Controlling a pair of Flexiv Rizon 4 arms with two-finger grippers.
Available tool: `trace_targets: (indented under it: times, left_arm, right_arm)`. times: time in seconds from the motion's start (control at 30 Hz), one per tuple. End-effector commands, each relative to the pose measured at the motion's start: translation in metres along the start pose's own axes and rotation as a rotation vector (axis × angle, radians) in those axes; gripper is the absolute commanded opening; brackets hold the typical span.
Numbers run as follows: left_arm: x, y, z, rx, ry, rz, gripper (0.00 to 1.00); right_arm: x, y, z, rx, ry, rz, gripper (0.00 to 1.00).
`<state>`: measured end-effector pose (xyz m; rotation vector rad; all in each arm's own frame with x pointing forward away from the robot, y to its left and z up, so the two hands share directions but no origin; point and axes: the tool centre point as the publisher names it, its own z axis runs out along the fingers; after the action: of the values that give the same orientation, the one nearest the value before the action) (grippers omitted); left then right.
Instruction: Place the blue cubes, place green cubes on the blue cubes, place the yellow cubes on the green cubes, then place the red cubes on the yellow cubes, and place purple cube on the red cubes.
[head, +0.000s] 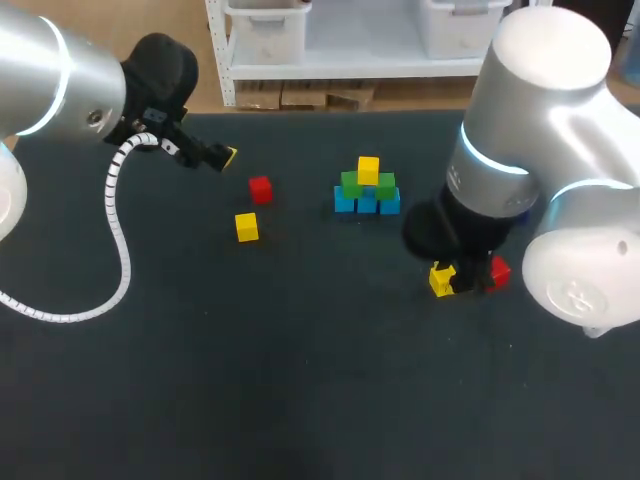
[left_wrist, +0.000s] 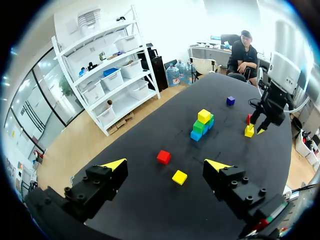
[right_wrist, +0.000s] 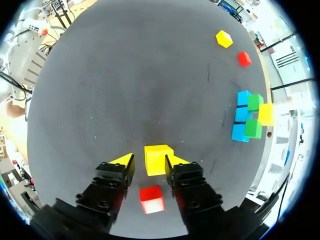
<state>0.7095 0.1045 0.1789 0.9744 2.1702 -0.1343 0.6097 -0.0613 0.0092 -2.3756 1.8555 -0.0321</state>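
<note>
Above the bench (head: 300, 400), in the head view, the left fingers (head: 228, 156) hang parted and empty, a loose red cube (head: 260, 188) and loose yellow cube (head: 247, 227) just ahead of them. Farther ahead in the left wrist view stand the stack (left_wrist: 201, 124) of blue, green and one yellow, then the purple cube (left_wrist: 230, 100). Between the right fingers (right_wrist: 122, 161) in their own view sits another yellow cube (right_wrist: 159, 160), a gap on one side: open, probably lined up to grasp it, a second red cube (right_wrist: 151, 199) beneath.
</note>
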Motion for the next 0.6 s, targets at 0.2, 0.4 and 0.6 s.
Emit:
trace_targets:
  times: [0.2,0.4,0.6]
  left_arm:
    - [0.0002,0.0008,0.0007,0.002,-0.001,0.001,1.00]
    - [0.0002,0.0008,0.0007,0.002,-0.001,0.001,1.00]
    - [0.0002,0.0008,0.0007,0.002,-0.001,0.001,1.00]
  right_arm:
    - [-0.0025,-0.0042,0.0017,-0.018,-0.003,-0.015,1.00]
    - [-0.0028,-0.0056,-0.0010,-0.014,0.001,-0.018,1.00]
    - [-0.0022,-0.0087,0.0054,-0.028,0.015,-0.019,1.00]
